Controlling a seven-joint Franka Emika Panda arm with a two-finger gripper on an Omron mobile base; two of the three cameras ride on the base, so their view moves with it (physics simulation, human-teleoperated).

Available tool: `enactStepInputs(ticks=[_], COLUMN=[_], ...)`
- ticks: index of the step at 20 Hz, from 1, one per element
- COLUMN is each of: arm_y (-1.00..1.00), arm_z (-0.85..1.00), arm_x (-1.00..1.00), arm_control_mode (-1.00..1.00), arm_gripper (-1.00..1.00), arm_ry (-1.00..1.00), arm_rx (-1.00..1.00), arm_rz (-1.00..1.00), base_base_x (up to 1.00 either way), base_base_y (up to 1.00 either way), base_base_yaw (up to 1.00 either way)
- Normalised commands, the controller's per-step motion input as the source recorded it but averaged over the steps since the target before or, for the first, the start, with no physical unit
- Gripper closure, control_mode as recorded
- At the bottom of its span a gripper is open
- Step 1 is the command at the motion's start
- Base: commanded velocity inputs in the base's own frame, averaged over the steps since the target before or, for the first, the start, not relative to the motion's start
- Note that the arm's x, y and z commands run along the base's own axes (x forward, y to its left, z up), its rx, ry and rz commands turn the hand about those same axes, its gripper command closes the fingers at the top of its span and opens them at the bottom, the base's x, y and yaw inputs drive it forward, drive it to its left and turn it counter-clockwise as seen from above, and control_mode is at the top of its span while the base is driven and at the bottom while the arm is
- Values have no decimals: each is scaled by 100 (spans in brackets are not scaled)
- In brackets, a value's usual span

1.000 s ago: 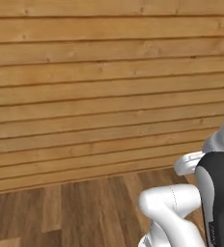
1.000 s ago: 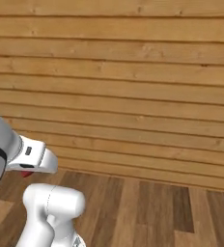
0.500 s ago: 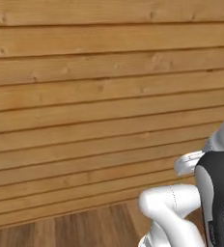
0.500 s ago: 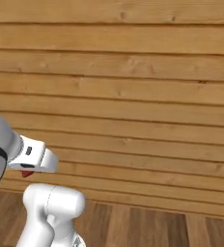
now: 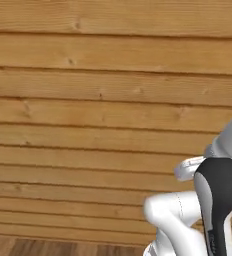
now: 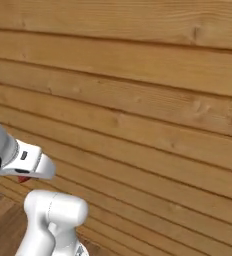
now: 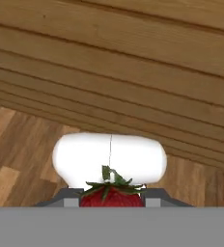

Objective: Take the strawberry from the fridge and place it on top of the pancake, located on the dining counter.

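Your stock, left to right:
- Plank wall [image 5: 88, 100]: horizontal boards, facing you across both base views
- Wood floor [image 7: 22, 159]: below the wall, in the hand view
- Strawberry [image 7: 112, 195]: red, green leaves up, at the bottom centre of the hand view, pinched between your fingers
- Arm: white, folded low in front of the wall

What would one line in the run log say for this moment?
phase: carrying | gripper: shut on strawberry | surroundings: wooden plank wall ahead, wood floor below | placing on pancake: not yet done
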Motion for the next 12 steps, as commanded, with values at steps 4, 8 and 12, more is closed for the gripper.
enactStepInputs(ticks=[4, 8, 12], arm_y=[0, 0, 0], arm_z=[0, 0, 0], arm_x=[0, 0, 0], arm_control_mode=[100, 100, 100], arm_gripper=[100, 100, 100], arm_ry=[0, 0, 0], arm_rx=[0, 0, 0], arm_rz=[0, 0, 0], base_base_x=[12, 0, 0], base_base_y=[0, 0, 0], base_base_yaw=[100, 100, 100])
